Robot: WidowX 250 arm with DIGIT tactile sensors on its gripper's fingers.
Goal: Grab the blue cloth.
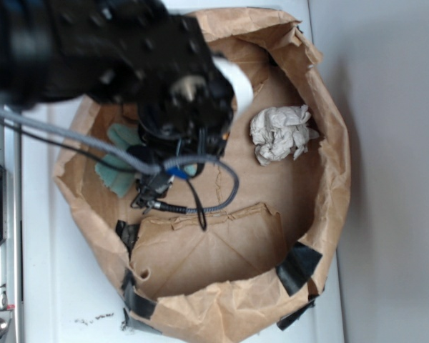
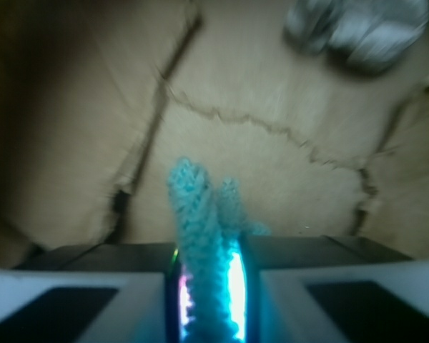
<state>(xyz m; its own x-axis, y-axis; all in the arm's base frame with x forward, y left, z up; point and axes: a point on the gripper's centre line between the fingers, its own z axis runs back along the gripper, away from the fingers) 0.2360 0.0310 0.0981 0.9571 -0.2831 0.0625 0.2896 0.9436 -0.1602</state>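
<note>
The blue cloth (image 2: pixel 204 236) is a pale teal fuzzy towel. In the wrist view a fold of it is pinched between the two jaws and sticks up past them. In the exterior view the cloth (image 1: pixel 118 161) lies at the left inside the brown paper bag (image 1: pixel 329 164), partly hidden under the black arm. My gripper (image 2: pixel 209 286) is shut on the cloth; in the exterior view the gripper (image 1: pixel 175 171) sits low over the bag's floor, its fingertips hidden by the arm and cables.
An off-white crumpled paper ball (image 1: pixel 280 133) lies at the right inside the bag, also in the wrist view (image 2: pixel 357 28). The bag's rolled walls ring the workspace, with black tape (image 1: pixel 299 266) at the front. A metal rail (image 1: pixel 0 271) runs along the left.
</note>
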